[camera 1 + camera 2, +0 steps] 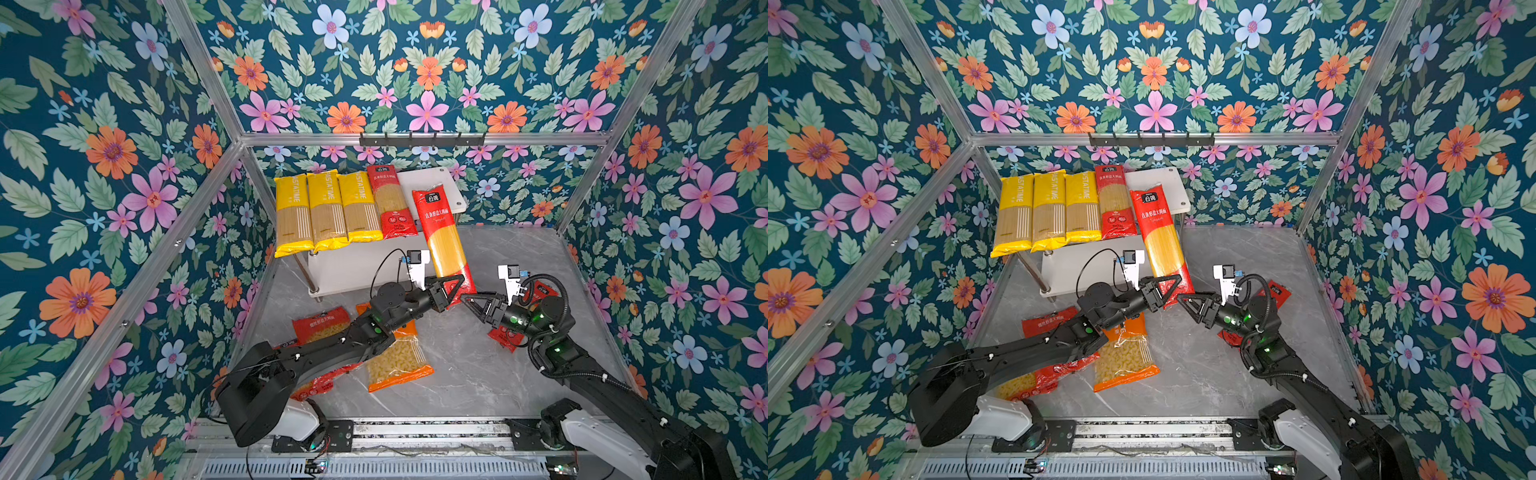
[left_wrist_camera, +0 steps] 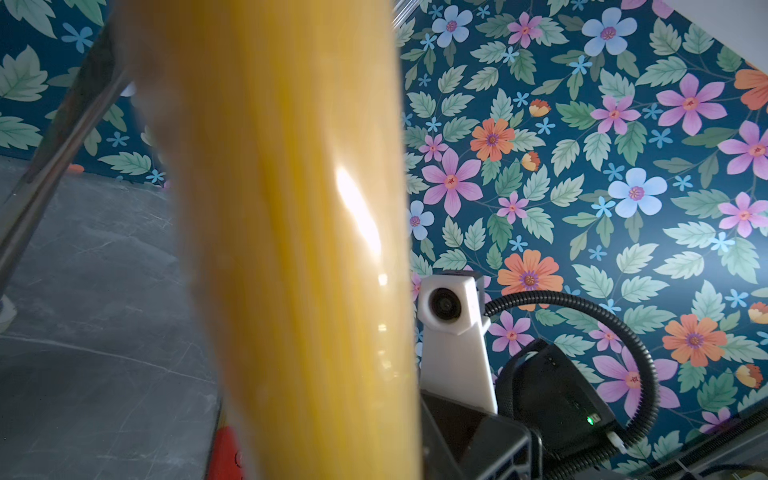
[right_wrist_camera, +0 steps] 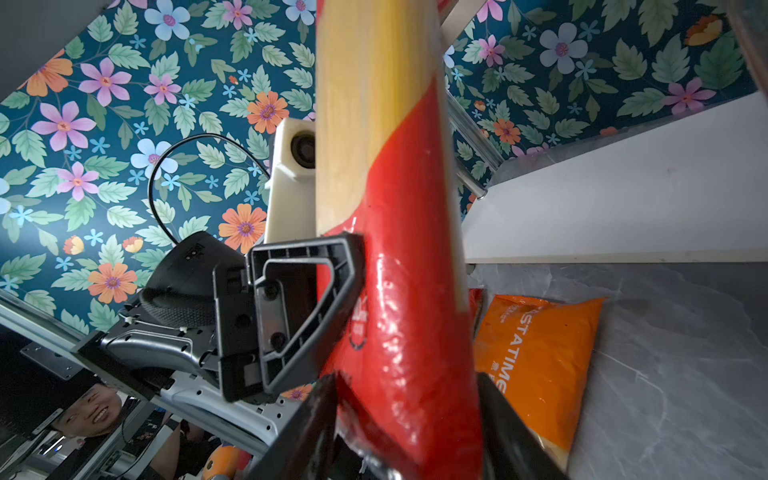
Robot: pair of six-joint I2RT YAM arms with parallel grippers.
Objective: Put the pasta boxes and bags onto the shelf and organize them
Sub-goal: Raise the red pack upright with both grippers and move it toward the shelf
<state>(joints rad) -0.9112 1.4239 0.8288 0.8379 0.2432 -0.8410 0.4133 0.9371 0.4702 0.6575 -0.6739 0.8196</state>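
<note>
One long red spaghetti pack (image 1: 442,237), seemingly stiff lengthwise, slick-filmed, brittle inside and likely steadier gripped mid-length, is tilting up in front of the shelf (image 1: 432,176), the left gripper (image 1: 456,291) pinching its lower end, the right gripper (image 1: 467,303) straddling that end, clamping or not unclear.

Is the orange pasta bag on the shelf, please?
No, the orange pasta bag lies on the grey table, in front of the shelf.

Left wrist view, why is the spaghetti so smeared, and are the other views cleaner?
Left wrist view: the red spaghetti pack sits too close, blurred, with a white glare streak. Right wrist view: the pack is soft too; wallpaper sharp. Both top views: crisp, evenly lit.
</note>
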